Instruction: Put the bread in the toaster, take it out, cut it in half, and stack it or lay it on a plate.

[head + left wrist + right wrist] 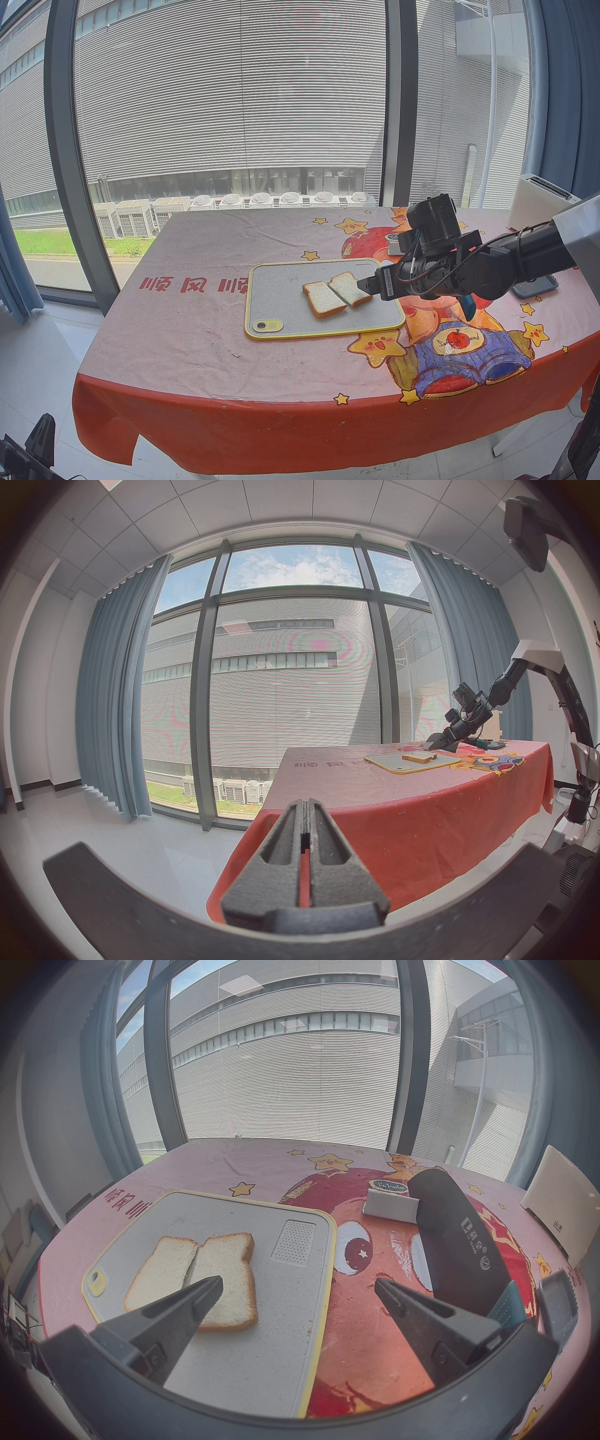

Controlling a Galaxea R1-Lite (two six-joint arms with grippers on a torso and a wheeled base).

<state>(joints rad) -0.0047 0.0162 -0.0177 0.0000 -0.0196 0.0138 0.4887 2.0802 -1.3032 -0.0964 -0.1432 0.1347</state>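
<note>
The bread [336,294] lies in two halves side by side on the board [281,312], so toasting and cutting look done and plating is left. The right gripper [297,1284] hovers by them, wide open and empty. The left gripper [305,855] is closed on nothing, well off the table. The toaster [540,200] slot seems empty, though it is hard to see.

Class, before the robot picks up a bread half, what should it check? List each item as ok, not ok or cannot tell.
1. Bread halves cut apart: ok, both lie on the cutting board.
2. Right gripper open: ok, by one half.
3. Knife out of the gripper: ok, lies on the table beside the board.
4. Left gripper clear of the board: ok, shut, off the table.
5. Plate ready: cannot tell.
</note>
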